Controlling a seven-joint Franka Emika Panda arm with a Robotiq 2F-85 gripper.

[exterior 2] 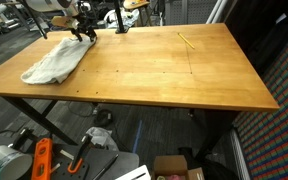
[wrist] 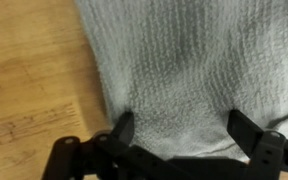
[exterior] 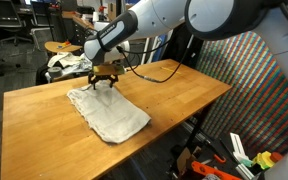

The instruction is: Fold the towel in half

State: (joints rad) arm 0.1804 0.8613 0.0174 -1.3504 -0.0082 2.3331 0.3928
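Observation:
The towel (exterior: 108, 114) is an off-white wrinkled cloth lying flat on the wooden table (exterior: 174, 90); in an exterior view it shows near the table's far left corner (exterior 2: 54, 62). My gripper (exterior: 104, 77) hovers right over one end of the towel, also seen from the other side (exterior 2: 85, 34). In the wrist view the towel (wrist: 184, 60) fills most of the picture, and the gripper (wrist: 182, 130) stands open with its dark fingers (wrist: 121, 130) spread wide over the cloth. Nothing is pinched between them.
The table (exterior 2: 174, 70) carries a thin yellow stick (exterior 2: 186, 41) far from the towel. A chair with clutter (exterior: 66, 62) stands behind the table. Tools and boxes (exterior 2: 54, 160) lie below the front edge.

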